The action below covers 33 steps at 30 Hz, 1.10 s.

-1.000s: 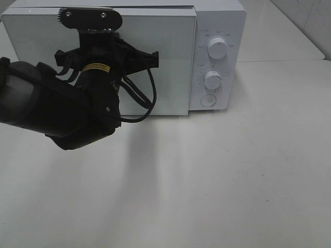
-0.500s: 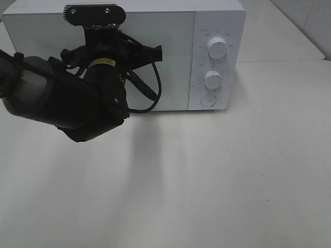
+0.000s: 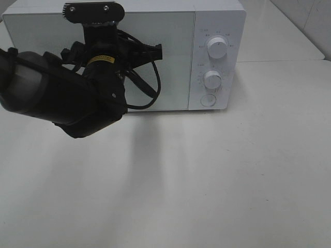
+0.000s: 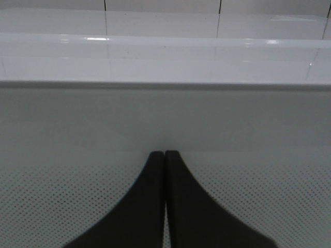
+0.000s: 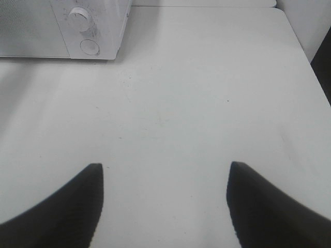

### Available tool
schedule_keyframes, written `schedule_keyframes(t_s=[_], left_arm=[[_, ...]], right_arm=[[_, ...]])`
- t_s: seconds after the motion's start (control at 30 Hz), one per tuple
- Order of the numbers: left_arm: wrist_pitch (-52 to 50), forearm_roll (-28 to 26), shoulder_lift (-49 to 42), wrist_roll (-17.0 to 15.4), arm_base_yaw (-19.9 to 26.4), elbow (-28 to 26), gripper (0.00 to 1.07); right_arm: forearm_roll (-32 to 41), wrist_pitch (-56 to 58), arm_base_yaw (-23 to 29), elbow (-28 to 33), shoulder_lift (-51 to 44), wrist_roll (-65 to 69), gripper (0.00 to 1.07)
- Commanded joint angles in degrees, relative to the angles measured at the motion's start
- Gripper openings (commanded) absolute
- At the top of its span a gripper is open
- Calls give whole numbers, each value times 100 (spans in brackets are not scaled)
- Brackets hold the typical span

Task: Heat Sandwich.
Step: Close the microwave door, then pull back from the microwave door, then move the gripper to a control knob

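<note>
Sandwich out of sight in every view: neither it nor any plate shows on the table (image 3: 232, 170), and the white microwave (image 3: 217, 20) at the back of the table has its door (image 3: 170, 57) closed, so it is probably inside, though that cannot be confirmed, and neither can the direction of its long axis. The left gripper (image 4: 165, 157) has its two dark fingers (image 4: 150, 206) pressed together with nothing between them. Their tips point at the upper part of the door's dotted glass, very close to it; whether they touch it cannot be told. The black left arm (image 3: 67, 101) crosses in front of the door's left half. The right gripper (image 5: 165, 166) hangs over bare table well away from the microwave, fingers spread wide and empty. The controls sit on the microwave's right side: an upper knob (image 3: 217, 47), a lower knob (image 3: 212, 80) and a round button (image 3: 208, 100) beneath them. If heating is to be started next, that panel lies to the right of the left gripper's fingers and on the right arm's side, so the right arm looks better placed.
</note>
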Motion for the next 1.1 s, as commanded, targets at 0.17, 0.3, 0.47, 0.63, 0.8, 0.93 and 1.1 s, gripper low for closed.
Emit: schedule_keyframes(t_s=[0.17, 0.3, 0.47, 0.63, 0.8, 0.93, 1.1], left_arm=[[1409, 344, -378, -6, 350, -218, 0], [2389, 796, -619, -6, 350, -218, 0], [3845, 1862, -928, -69, 350, -218, 0], [5231, 2487, -1226, -69, 350, -218, 0], [7024, 2945, -1547, -46, 367, -218, 0], [8102, 3289, -1805, -46, 367, -218, 0], [9202, 3478, -2114, -304, 367, -218, 16]], right_arm=[[11, -29, 6, 17, -149, -6, 66], [11, -29, 6, 17, -149, -6, 66], [11, -29, 6, 17, -149, -6, 66], [11, -29, 6, 17, -149, -6, 66], [11, -29, 6, 17, -149, -6, 66], [11, -29, 6, 17, -149, -6, 66], [11, -29, 6, 17, -149, -6, 66]])
